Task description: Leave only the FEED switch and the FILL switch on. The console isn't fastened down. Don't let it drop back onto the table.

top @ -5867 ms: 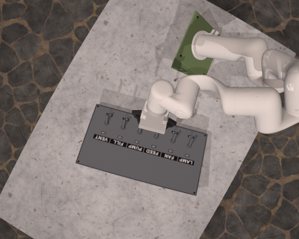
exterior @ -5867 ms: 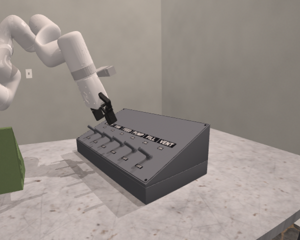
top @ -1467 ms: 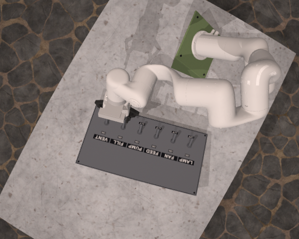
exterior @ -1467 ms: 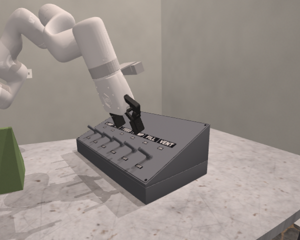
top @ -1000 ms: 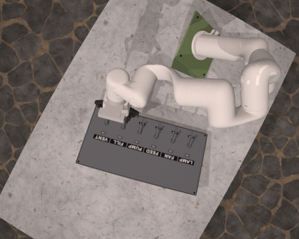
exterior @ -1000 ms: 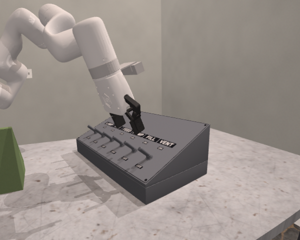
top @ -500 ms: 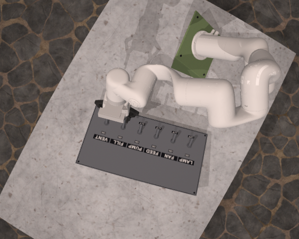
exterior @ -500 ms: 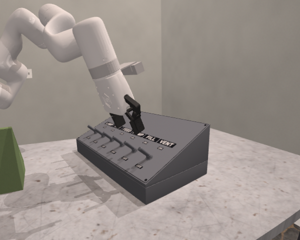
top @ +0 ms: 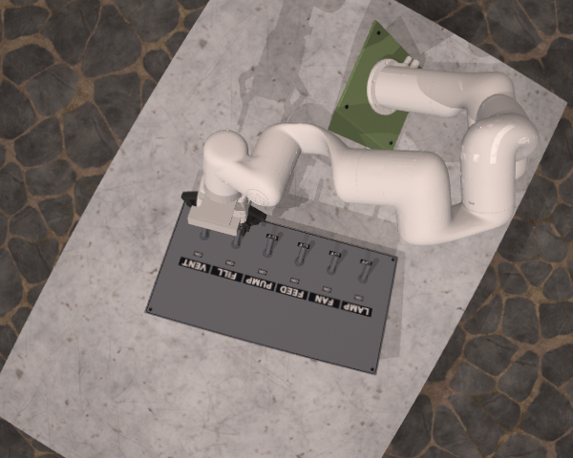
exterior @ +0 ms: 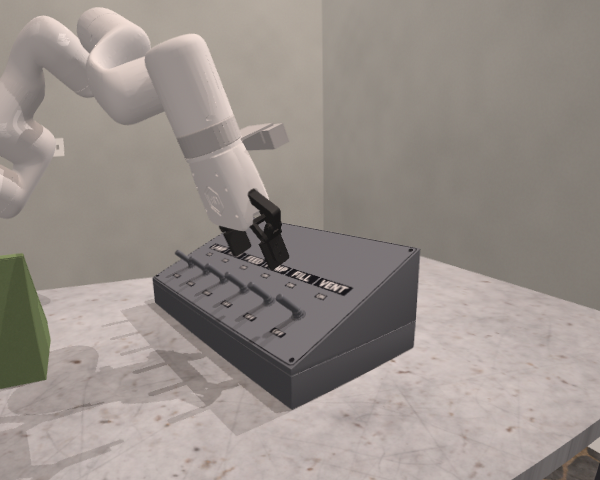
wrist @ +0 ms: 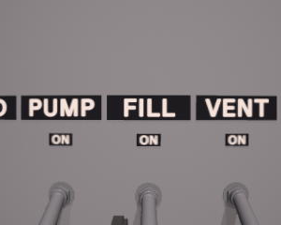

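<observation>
FILL switch [wrist: 148,203] sits dead centre at the bottom of our wrist view, its lever leaning toward the camera, away from the small ON mark above it, so we judge it off. PUMP switch [wrist: 56,206] and VENT switch [wrist: 241,203] flank it in the same pose. Our gripper [exterior: 256,242] hangs just above the sloped face of the console [top: 277,325] with its jaws spread wide and nothing between them. Further along the row, the FEED switch [top: 300,255] looks off too, as far as we can tell.

Risks from here, in our judgement: the levers stand close together, so a wide-open finger could catch VENT or PUMP while pushing FILL. The console rests loose on the table [top: 104,385], so a hard shove up the slope might slide it rather than flip the lever.

We see no containers in any view.
</observation>
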`<action>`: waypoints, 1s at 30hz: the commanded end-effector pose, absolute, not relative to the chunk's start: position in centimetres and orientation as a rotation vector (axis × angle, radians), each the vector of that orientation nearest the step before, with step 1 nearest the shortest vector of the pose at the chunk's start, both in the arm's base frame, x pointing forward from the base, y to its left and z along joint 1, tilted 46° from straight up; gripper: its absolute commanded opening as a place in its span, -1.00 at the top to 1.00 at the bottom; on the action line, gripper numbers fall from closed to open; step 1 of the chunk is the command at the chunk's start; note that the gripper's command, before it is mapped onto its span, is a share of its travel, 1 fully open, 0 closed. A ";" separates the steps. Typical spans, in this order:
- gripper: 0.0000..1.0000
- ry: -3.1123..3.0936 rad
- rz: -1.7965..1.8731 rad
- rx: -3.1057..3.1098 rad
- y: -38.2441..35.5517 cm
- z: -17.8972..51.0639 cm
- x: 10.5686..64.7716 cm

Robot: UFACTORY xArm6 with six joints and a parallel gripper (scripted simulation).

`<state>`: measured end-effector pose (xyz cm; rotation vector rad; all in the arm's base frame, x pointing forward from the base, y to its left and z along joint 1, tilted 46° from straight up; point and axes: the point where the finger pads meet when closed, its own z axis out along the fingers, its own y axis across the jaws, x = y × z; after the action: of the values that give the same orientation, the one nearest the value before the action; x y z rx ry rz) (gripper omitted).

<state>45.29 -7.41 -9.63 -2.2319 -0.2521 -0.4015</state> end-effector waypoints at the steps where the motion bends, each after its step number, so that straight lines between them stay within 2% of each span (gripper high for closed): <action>1: -1.00 -0.253 -0.406 -2.234 -7.6 -9.6 45.4; 30: -1.00 -0.253 -0.406 -2.234 -11.8 -14.3 47.5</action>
<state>47.06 -11.10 -13.78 -2.2331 -0.2510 -0.4024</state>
